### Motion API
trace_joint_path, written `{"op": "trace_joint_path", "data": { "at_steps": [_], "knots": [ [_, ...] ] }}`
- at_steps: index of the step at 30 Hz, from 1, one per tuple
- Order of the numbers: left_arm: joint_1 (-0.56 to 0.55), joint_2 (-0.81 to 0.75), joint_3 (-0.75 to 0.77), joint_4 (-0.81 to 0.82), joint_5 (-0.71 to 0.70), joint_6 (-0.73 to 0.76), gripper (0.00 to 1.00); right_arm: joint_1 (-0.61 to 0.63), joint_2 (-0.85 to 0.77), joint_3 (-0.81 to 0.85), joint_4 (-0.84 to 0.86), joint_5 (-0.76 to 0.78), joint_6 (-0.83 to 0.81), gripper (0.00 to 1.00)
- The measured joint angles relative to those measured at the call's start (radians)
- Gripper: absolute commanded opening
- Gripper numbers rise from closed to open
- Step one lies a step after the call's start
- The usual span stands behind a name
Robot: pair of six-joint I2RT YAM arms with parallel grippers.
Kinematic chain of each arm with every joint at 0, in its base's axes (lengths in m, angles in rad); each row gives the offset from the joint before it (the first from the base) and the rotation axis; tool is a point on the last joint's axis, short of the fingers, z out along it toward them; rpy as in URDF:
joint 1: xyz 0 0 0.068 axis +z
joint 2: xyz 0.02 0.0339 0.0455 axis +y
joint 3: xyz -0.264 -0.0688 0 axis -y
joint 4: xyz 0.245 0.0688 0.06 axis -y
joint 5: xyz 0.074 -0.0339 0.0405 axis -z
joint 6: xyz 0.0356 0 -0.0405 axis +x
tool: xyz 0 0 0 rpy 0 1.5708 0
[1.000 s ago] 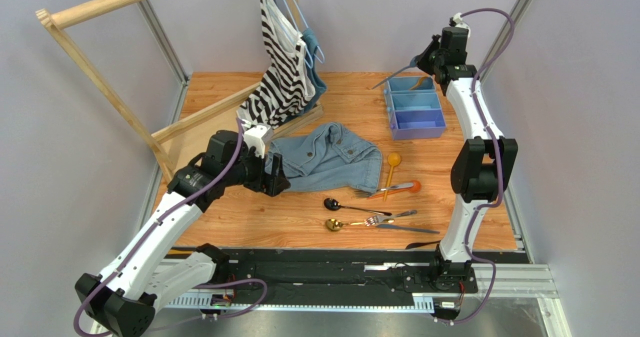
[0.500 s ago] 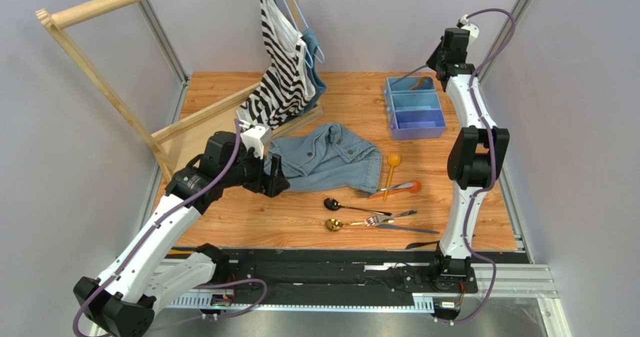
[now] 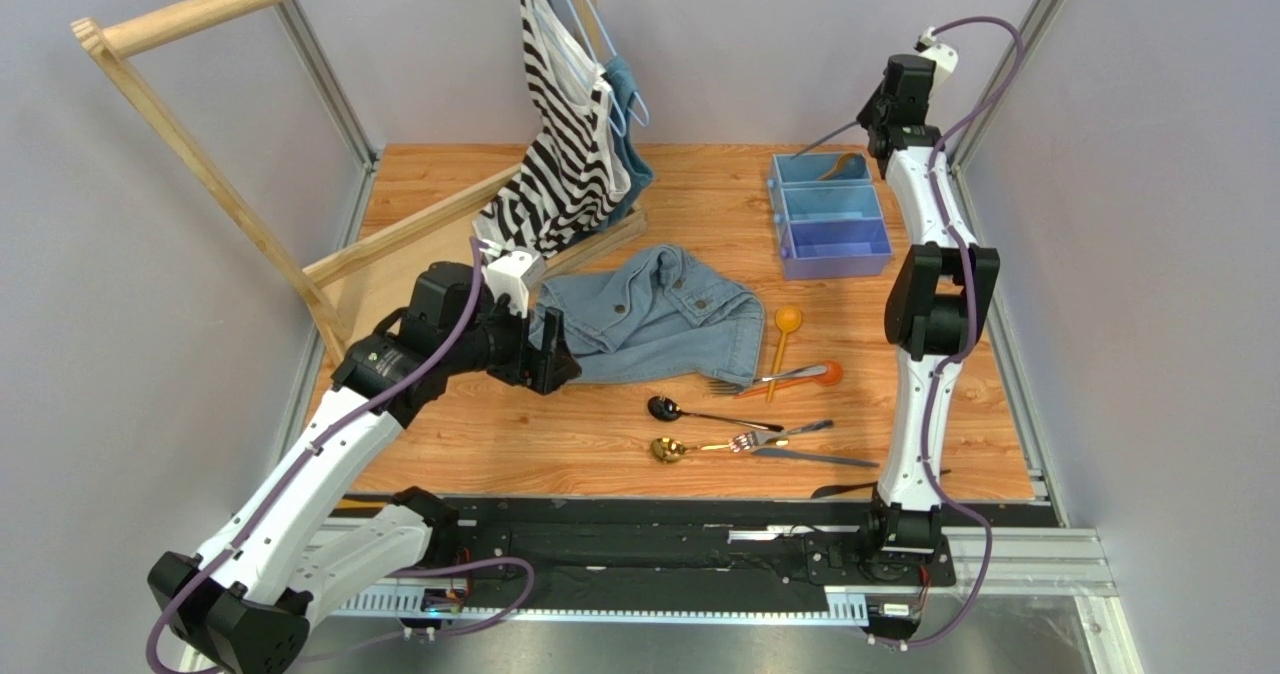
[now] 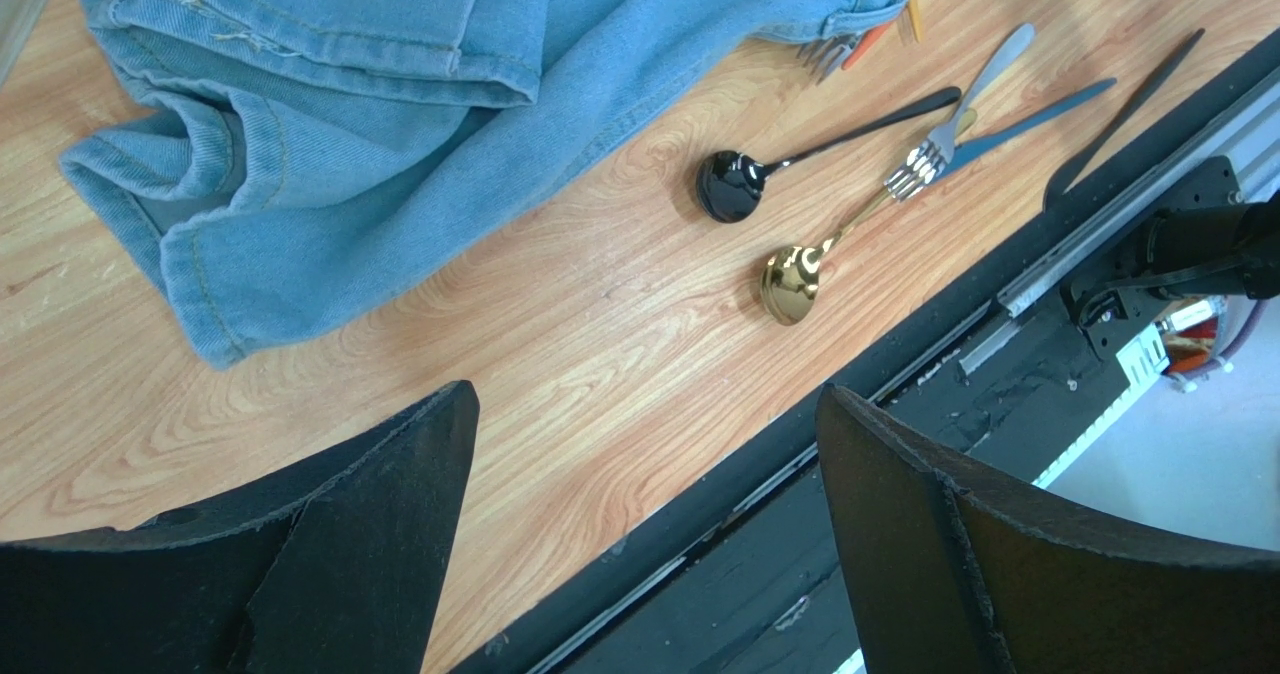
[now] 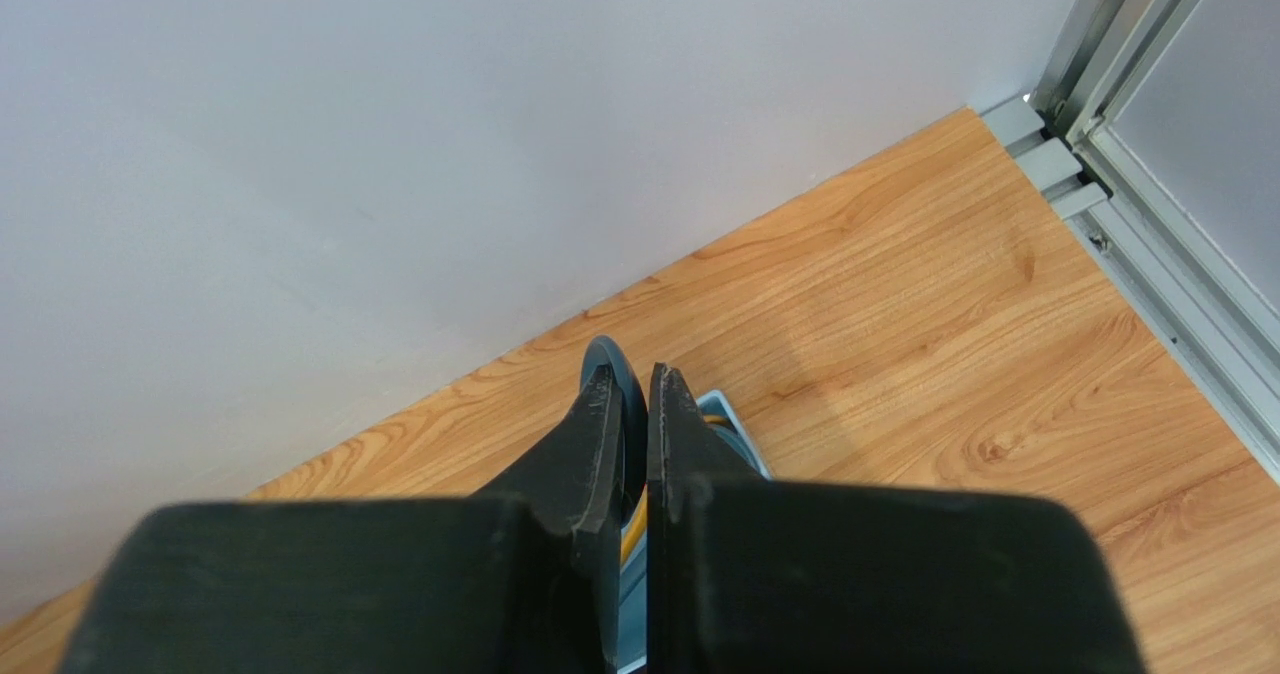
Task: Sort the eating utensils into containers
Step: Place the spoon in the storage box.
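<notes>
One blue utensil, pinched in the tightly closed right gripper, long axis slanting leftward above the tray. Left gripper spread wide, holding nothing.

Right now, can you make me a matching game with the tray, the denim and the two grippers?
Things:
1. tray
2. denim
3. left gripper
4. right gripper

Place or state:
A. wide open
B. shut on a blue utensil
C. in the far right corner
D. crumpled in the middle

Pairs: 1-C, 2-D, 3-A, 4-B.
</notes>
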Motion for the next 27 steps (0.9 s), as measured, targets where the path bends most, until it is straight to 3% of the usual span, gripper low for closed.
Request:
{"op": "trace_joint_path", "data": {
  "at_steps": [7,13,17,19,21,22,27],
  "knots": [
    [0.0,0.015,0.0,0.0,-0.001,0.0,0.91,-0.001,0.031,-0.043,0.031,-0.007,0.003,0.0],
    [0.0,0.017,0.0,-0.001,-0.001,0.001,0.91,-0.001,0.032,-0.119,0.049,-0.029,0.013,0.08],
    [0.0,0.018,0.0,-0.001,-0.004,0.001,0.91,-0.001,0.028,-0.155,0.063,-0.051,0.026,0.16],
    [0.0,0.018,0.0,-0.001,-0.007,0.001,0.91,-0.001,0.022,-0.186,0.067,-0.061,0.027,0.29],
    [0.0,0.018,0.0,-0.001,-0.008,0.001,0.91,-0.001,0.016,-0.219,0.07,-0.068,0.029,0.33],
    [0.0,0.018,0.0,-0.001,-0.008,0.001,0.9,-0.001,0.01,-0.233,0.071,-0.07,0.032,0.42],
    [0.0,0.018,0.0,-0.001,-0.01,0.001,0.9,-0.001,-0.01,-0.269,0.07,-0.082,0.031,0.58]
  ]
}}
